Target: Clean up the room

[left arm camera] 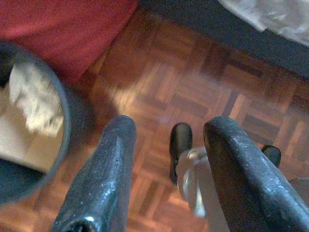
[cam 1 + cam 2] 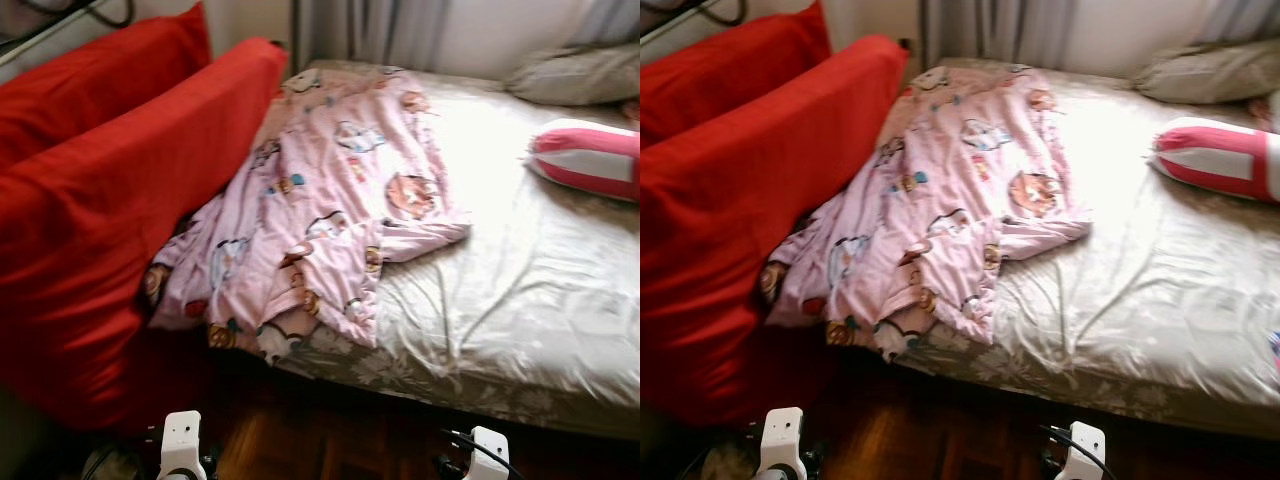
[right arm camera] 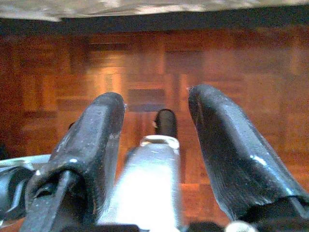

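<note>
Both claws — left claw (image 1: pixel 166 169), right claw (image 3: pixel 154 145) — low over parquet floor (image 3: pixel 145 63), fingers spread, empty.

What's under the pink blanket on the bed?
The pink blanket lies on the beige sheet, its left edge against the red sofa and its lower edge hanging over the mattress side. Anything beneath it is covered and can't be seen.

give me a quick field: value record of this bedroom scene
bed: mattress with a wrinkled pale sheet
blanket: pink printed blanket spread over the bed's left part, hanging over the near edge
cushions: two red cushions leaning at the bed's left side
pillows: pink striped pillow, grey pillow
floor: wood parquet
left claw: open, low over floor
right claw: open, low over floor
</note>
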Robot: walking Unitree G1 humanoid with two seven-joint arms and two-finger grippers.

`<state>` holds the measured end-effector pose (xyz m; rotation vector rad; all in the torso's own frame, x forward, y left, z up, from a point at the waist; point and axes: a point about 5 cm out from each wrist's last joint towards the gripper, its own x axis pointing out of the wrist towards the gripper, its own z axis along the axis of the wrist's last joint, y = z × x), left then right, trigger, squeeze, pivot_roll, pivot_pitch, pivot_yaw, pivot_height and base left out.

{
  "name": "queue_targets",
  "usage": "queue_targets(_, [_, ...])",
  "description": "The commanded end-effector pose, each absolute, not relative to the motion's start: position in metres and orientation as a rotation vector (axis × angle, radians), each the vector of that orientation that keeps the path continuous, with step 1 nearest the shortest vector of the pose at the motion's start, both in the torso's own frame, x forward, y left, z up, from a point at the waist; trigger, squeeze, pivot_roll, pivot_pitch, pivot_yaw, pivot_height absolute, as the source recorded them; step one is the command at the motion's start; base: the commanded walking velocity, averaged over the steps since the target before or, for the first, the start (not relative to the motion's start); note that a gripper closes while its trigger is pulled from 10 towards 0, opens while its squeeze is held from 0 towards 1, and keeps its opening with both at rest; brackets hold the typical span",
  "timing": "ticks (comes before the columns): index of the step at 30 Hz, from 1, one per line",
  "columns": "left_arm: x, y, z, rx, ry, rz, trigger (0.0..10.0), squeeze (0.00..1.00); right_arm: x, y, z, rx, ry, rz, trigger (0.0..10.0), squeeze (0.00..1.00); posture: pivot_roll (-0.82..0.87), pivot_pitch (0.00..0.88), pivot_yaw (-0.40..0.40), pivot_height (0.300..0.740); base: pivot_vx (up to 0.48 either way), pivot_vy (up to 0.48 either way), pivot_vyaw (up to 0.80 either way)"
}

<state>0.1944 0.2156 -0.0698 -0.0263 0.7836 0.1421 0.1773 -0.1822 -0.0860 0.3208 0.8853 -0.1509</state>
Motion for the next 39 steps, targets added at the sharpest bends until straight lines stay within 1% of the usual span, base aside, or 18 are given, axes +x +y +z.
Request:
queue_targets(1, [0.188, 0.215, -0.074, -0.023, 0.813, 0.138, 10.0, 0.0, 0.174, -0.183, -0.088, 0.321, 0.898, -0.153, 10.0, 0.0, 0.05, 0.145, -0.043, 0.74, 0.307, 0.0, 0.8])
queue_targets(5, [0.188, 0.214, -0.074, -0.022, 0.813, 0.134, 10.0, 0.0, 0.173, -0.182, -0.088, 0.321, 0.9, -0.15, 10.0, 0.0, 0.05, 0.145, -0.043, 0.74, 0.311, 0.0, 0.62])
queue_targets(8, [0.189, 0.213, -0.074, -0.022, 0.812, 0.132, 10.0, 0.0, 0.173, -0.181, -0.088, 0.336, 0.901, -0.159, 10.0, 0.0, 0.06, 0.145, -0.044, 0.74, 0.325, 0.0, 0.0])
queue_targets(12, [0.189, 0.213, -0.074, -0.021, 0.81, 0.131, 10.0, 0.0, 0.173, -0.181, -0.088, 0.312, 0.904, -0.145, 10.0, 0.0, 0.06, 0.145, -0.044, 0.74, 0.339, 0.0, 0.0])
queue_targets(17, [0.19, 0.212, -0.073, -0.023, 0.804, 0.129, 10.0, 0.0, 0.173, -0.181, -0.088, 0.309, 0.902, -0.136, 10.0, 0.0, 0.06, 0.141, -0.048, 0.74, 0.348, 0.0, 0.79])
queue_targets(22, [0.191, 0.211, -0.073, -0.025, 0.799, 0.129, 10.0, 0.0, 0.175, -0.18, -0.087, 0.305, 0.896, -0.109, 10.0, 0.0, 0.05, 0.14, -0.049, 0.74, 0.339, 0.0, 0.0])
queue_targets(31, [0.193, 0.209, -0.072, -0.024, 0.785, 0.127, 10.0, 0.0, 0.175, -0.182, -0.087, 0.307, 0.888, -0.131, 10.0, 0.0, 0.05, 0.139, -0.053, 0.74, 0.0, 0.0, 0.0])
queue_targets(35, [0.198, 0.208, -0.068, -0.023, 0.755, 0.114, 10.0, 0.0, 0.181, -0.191, -0.083, 0.316, 0.851, -0.168, 10.0, 0.0, 0.05, 0.136, -0.052, 0.74, 0.0, 0.0, 0.0])
queue_targets(37, [0.212, 0.207, -0.059, -0.046, 0.667, 0.118, 10.0, 0.0, 0.195, -0.193, -0.074, 0.31, 0.774, -0.145, 10.0, 0.0, 0.05, 0.132, -0.052, 0.74, 0.0, 0.0, 0.0])
queue_targets(38, [0.214, 0.207, -0.057, -0.049, 0.653, 0.117, 10.0, 0.0, 0.197, -0.193, -0.073, 0.307, 0.765, -0.138, 10.0, 0.0, 0.04, 0.132, -0.052, 0.74, 0.0, 0.0, 0.0])
queue_targets(39, [0.221, 0.207, -0.051, -0.058, 0.598, 0.112, 10.0, 0.0, 0.205, -0.191, -0.068, 0.281, 0.729, -0.1, 10.0, 0.0, 0.04, 0.129, -0.052, 0.74, 0.0, 0.0, 0.0])
